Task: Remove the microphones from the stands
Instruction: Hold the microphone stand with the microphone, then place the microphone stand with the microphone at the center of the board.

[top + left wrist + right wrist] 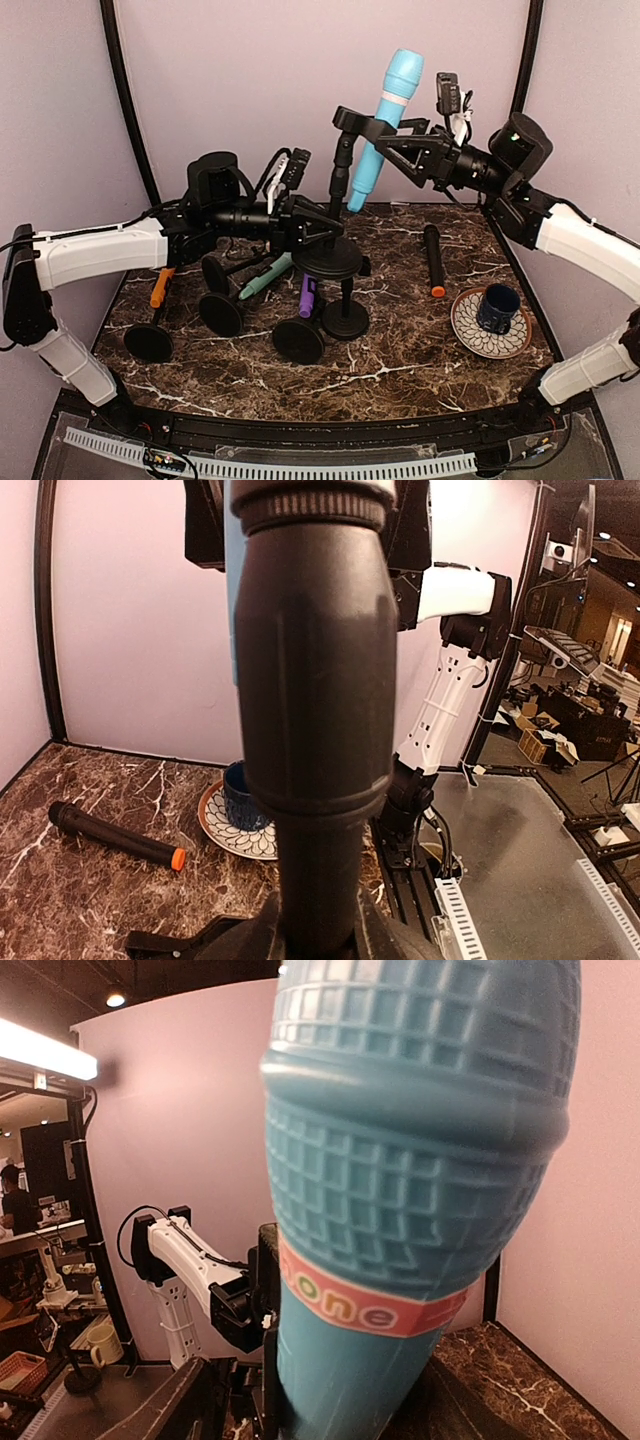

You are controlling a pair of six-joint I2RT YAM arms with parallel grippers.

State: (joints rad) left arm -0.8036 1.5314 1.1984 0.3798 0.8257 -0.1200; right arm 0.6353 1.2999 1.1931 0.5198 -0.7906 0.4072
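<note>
The light blue microphone (403, 75) stands tilted in the clip at the top of the black stand (342, 175). My right gripper (385, 137) reaches in from the right and is shut on the microphone's body just below the pink band. In the right wrist view the microphone (400, 1210) fills the frame between the fingers of the right gripper (380, 1422). My left gripper (335, 233) is shut on the stand's pole just above its round base (328, 262). In the left wrist view the pole (310, 730) rises from the left gripper (315, 932).
Several other black stands (298, 340) sit at the front left, with orange (160, 288), teal (265, 278) and purple (308, 295) microphones lying among them. A black microphone (433, 260) lies to the right. A patterned plate (468, 325) holds a dark blue cup (497, 305).
</note>
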